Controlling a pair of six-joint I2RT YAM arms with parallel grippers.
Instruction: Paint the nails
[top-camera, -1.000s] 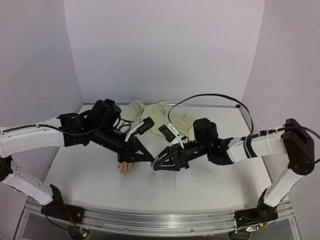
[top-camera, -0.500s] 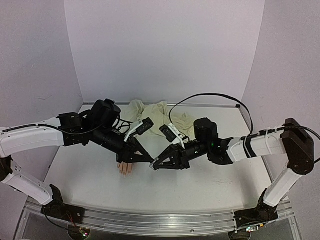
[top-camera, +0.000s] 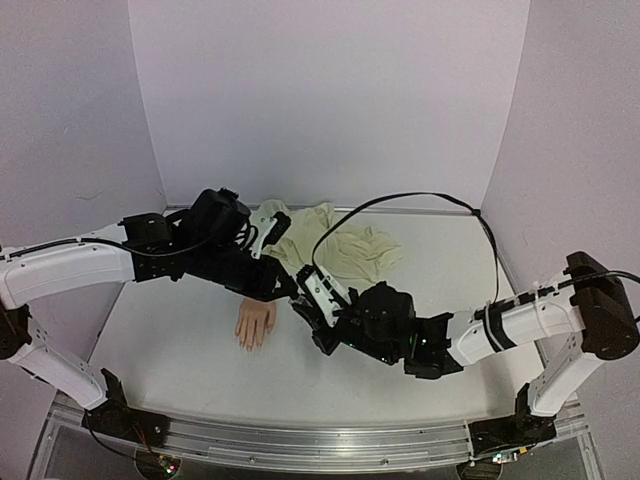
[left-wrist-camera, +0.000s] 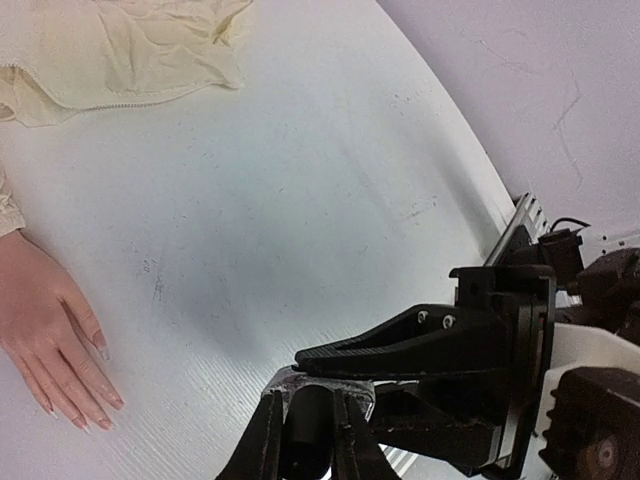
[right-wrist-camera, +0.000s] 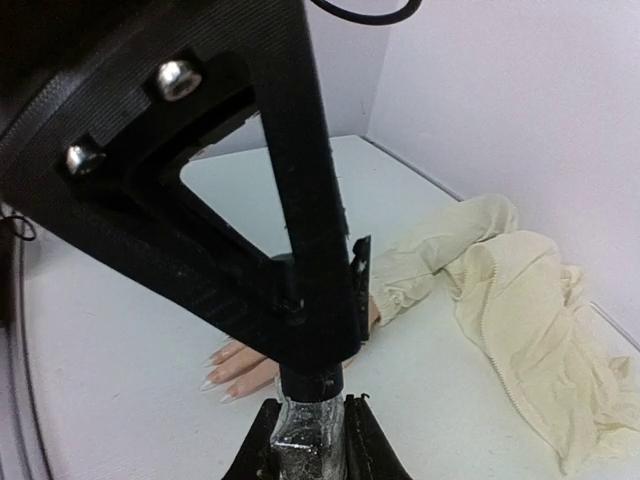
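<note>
- Top external view: the mannequin hand (top-camera: 255, 325) lies palm down on the table (top-camera: 170, 370), left of centre. Its cream sleeve (top-camera: 340, 250) is bunched toward the upper middle.
- The nails (left-wrist-camera: 113, 402) show at the lower left of the left wrist view, fingertips on the table, not touched by either gripper.
- The left gripper (left-wrist-camera: 308, 400) pinches the black cap of a small clear bottle (left-wrist-camera: 305, 440).
- The right gripper (right-wrist-camera: 308, 435) meets it tip to tip, its fingers pressed onto the bottle's other end, near the hand's right side.
</note>
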